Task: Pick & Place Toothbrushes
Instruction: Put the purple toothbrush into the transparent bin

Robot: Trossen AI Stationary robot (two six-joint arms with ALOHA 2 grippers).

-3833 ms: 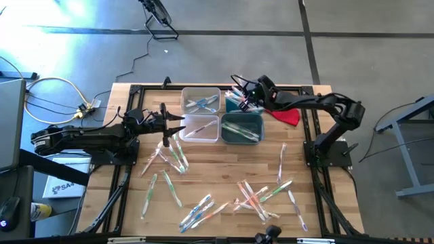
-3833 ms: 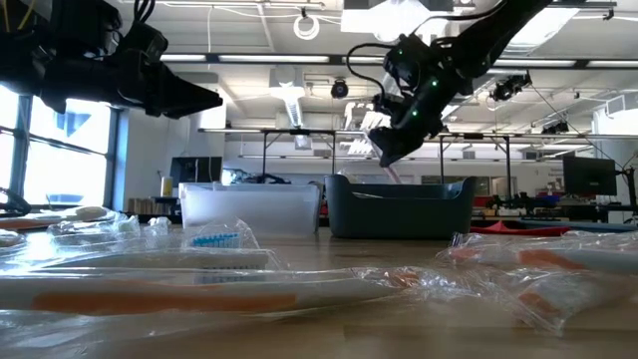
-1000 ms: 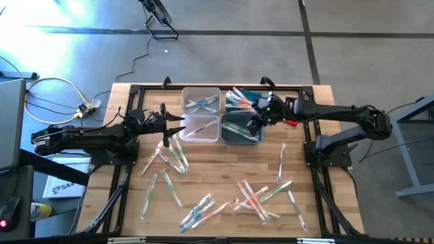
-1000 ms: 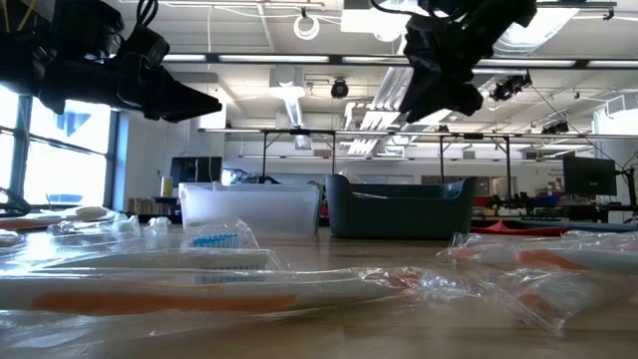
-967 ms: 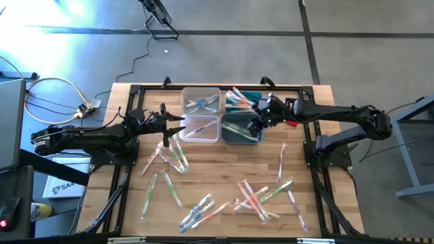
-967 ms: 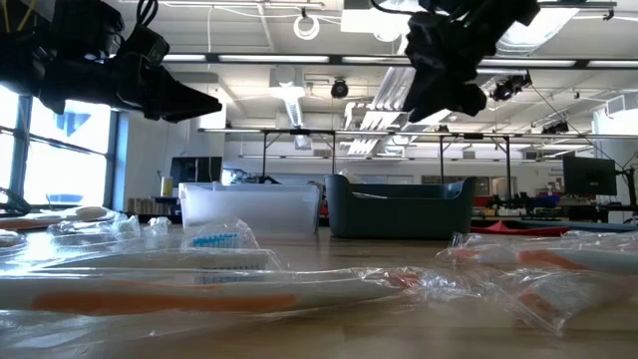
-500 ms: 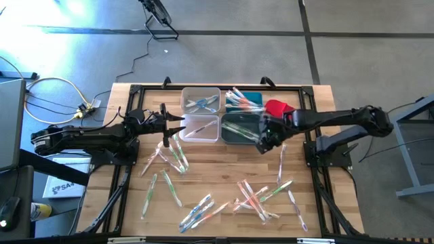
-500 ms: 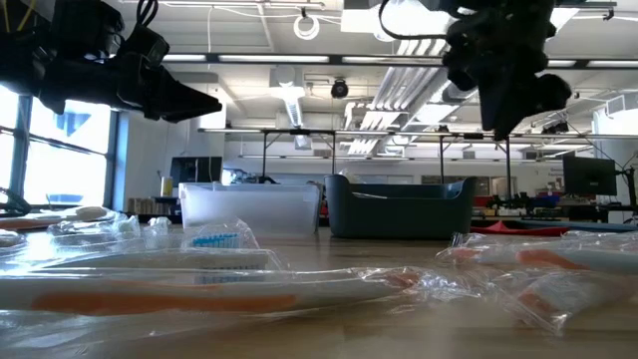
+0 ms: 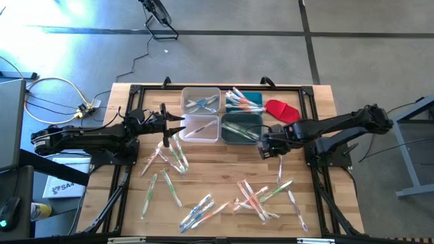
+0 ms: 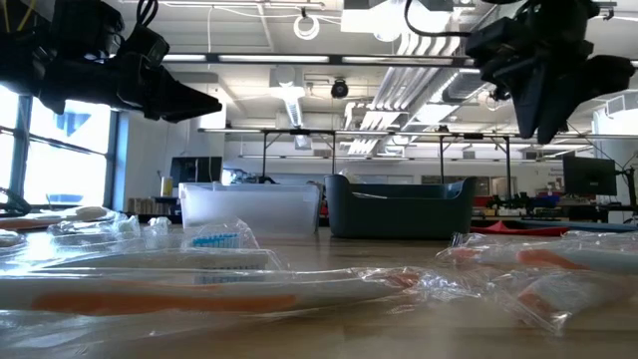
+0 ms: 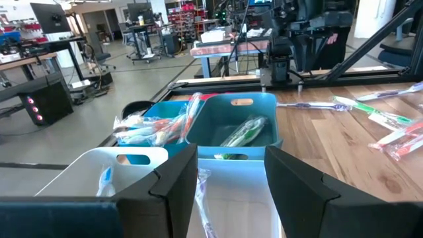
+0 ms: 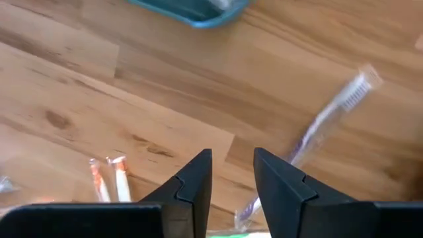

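Right gripper (image 9: 265, 148) jaws apart, empty, above purple toothbrush (image 12: 324, 144), handle end hidden

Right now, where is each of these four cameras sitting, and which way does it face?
High: above the table, looking straight down; both arms show, left tool, right tool.
Low: at tabletop height, looking level past wrapped toothbrushes into the room; both arms hang in from above.
Left wrist: on the left arm, facing the bins; its open fingers show.
Right wrist: on the right arm, facing down at the wood; its fingers show.
Shared: high and left wrist both see the teal bins.
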